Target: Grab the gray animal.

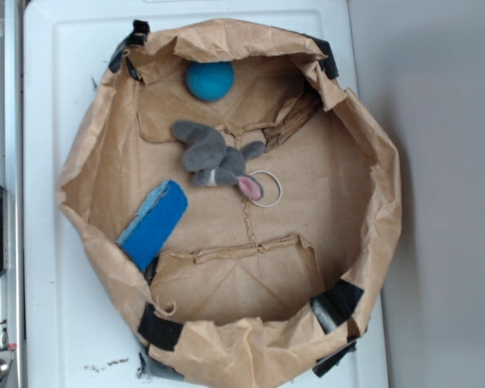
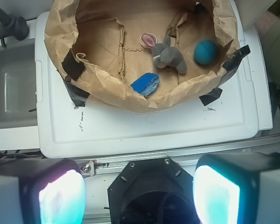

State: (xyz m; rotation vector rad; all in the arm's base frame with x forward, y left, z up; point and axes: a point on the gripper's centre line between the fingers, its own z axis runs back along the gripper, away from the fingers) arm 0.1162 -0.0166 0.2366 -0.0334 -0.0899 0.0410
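Now: approach not yet begun, gray animal (image 1: 212, 156) untouched.

Left to right in the exterior view: blue sponge (image 1: 154, 223) by the left wall of the paper bag (image 1: 372, 242), gray animal near the middle with its pink ear touching a white ring (image 1: 268, 187), teal ball (image 1: 209, 80) farther off. Seen from the wrist: gripper (image 2: 139, 191) spread wide, empty, well apart from the bag. Next, probably: travel over the rim, centre above the gray body, descend, pinch.

Soft, even daylight fills both views; glowing, blurred fingertips (image 2: 60, 198) dominate the wrist frame's out-of-focus bottom edge.
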